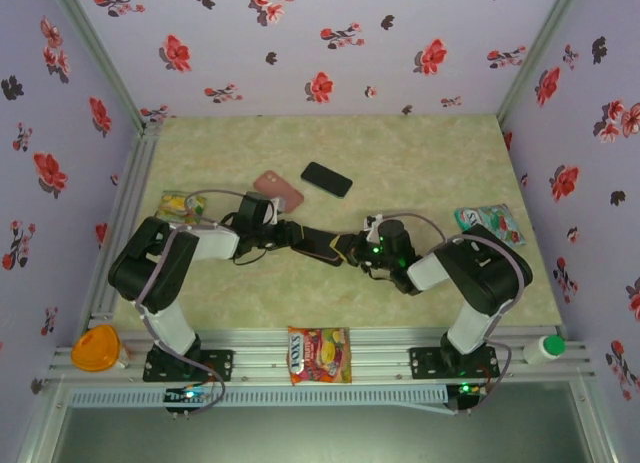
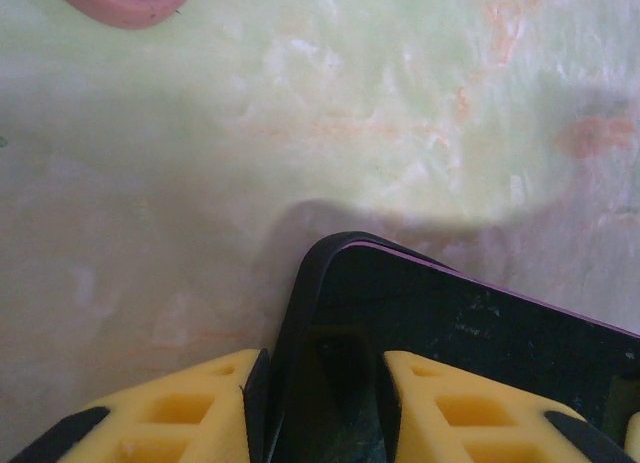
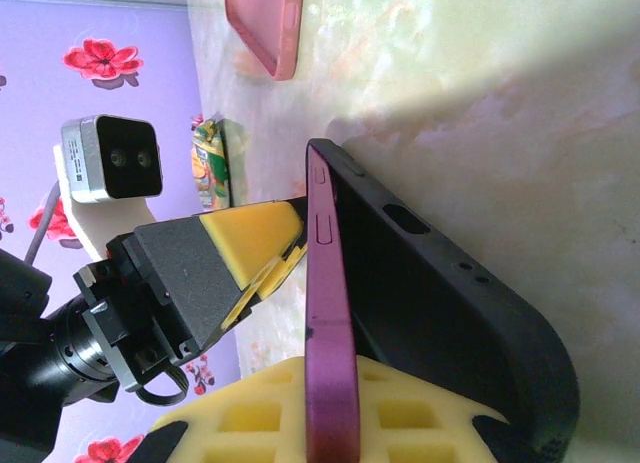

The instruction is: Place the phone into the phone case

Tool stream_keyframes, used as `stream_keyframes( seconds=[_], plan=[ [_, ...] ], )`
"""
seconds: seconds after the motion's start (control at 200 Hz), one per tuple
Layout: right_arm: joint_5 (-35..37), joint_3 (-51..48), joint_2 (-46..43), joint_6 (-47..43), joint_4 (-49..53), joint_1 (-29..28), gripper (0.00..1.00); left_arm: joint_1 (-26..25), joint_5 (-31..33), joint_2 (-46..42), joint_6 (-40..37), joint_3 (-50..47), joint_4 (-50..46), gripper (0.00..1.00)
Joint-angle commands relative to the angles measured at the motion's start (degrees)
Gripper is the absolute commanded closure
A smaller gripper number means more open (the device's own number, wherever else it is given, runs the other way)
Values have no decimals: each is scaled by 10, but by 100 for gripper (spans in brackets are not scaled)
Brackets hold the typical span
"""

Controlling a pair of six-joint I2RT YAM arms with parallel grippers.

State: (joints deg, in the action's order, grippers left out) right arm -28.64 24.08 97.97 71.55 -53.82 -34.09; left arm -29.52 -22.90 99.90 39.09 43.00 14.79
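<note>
Phone [image 3: 325, 313], purple-edged, is sitting partly inside the black phone case [image 3: 450, 313]. One long side with its buttons is standing proud of the case rim, so it is not seated flush. The pair is held just above the table [image 1: 430, 173] on the near side of the pink case [image 1: 278, 190], a little right of it, and is tilting on edge.

Right gripper [image 1: 355, 249] is pinching the phone alone. Its jaws are almost fully closed, and a yellow pad is pressing the flat side at the end farther from the pink case.

Left gripper [image 2: 320, 363] is holding the end nearer the pink case. Its jaws are standing part-closed, with the rounded corner of the phone case running between the two yellow fingers [image 2: 200, 408] and both pads looking like they are touching it. From the right wrist camera, a fingertip of that gripper is meeting the phone's button edge.

Pink case is lying flat and hollow side up, with no gripper touching it. A second black handset [image 1: 327, 179] is lying flat just right of the pink case, slightly farther back and apart from it. Green snack packet [image 1: 180, 205] is lying left of the pink case.
</note>
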Motion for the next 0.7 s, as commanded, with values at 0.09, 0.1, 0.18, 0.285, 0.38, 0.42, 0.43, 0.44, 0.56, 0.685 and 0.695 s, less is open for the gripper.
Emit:
stream_keyframes(
  seconds=[0.09,0.1,0.18,0.285,0.38,0.42,0.43,0.44,0.56,0.685,0.695],
  plan=[
    [8,28,-10,-32,75,-20,99,-17,-24,-15,6,-11,16,63],
    [8,28,-10,-33,76,-20,99,-17,-25,-15,7,-11,17,63],
    [8,33,-12,-37,87,-21,97,-17,-24,-16,9,-16,26,63],
    [10,37,-19,-46,109,-21,95,-17,-23,-17,15,-22,39,63],
    [16,41,-30,-56,134,-22,91,-18,-23,-19,17,-26,45,63],
    [17,43,-35,-63,147,-22,88,-19,-22,-19,17,-27,45,63],
    [18,43,-36,-64,149,-23,87,-19,-22,-20,17,-26,45,63],
    [18,43,-38,-66,151,-23,87,-19,-22,-20,17,-27,44,63],
    [23,45,-50,-76,173,-24,82,-29,-2,-29,-3,-17,11,63],
    [26,48,-55,-83,191,-24,79,-37,7,-35,-9,-14,1,63],
    [26,48,-55,-83,191,-24,79,-37,8,-35,-9,-14,1,63]
  ],
)
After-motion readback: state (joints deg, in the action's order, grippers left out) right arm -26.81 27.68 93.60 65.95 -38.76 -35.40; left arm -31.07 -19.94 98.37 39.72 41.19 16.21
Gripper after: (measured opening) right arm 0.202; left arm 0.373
